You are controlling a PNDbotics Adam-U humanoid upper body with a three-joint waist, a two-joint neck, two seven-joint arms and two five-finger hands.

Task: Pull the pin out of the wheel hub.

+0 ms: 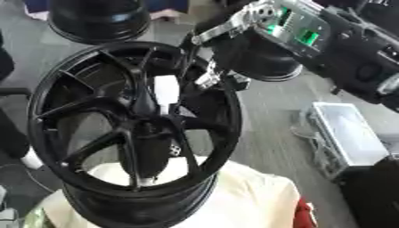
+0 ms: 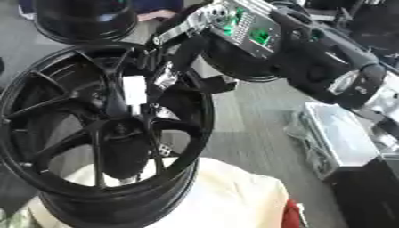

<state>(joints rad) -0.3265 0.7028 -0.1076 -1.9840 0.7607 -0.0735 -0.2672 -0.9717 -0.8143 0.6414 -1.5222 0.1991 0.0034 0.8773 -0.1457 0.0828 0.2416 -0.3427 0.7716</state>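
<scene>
**Right hand reaches into the wheel hub for the pin**

A glossy black multi-spoke alloy wheel [image 1: 128,129] lies on a cream cloth [image 1: 249,196]. A pale, upright rectangular piece, likely the pin [image 1: 165,89], stands just above the hub centre. The robot's black-and-silver right hand [image 1: 214,75] comes in from the upper right, its fingers [image 2: 164,78] hanging curled just beside the pin; whether they pinch it is unclear. A straight pull along the pin's axis looks best. The left hand is not visible.

Grey floor [image 1: 265,111], white bin [image 1: 347,133] at right.
</scene>
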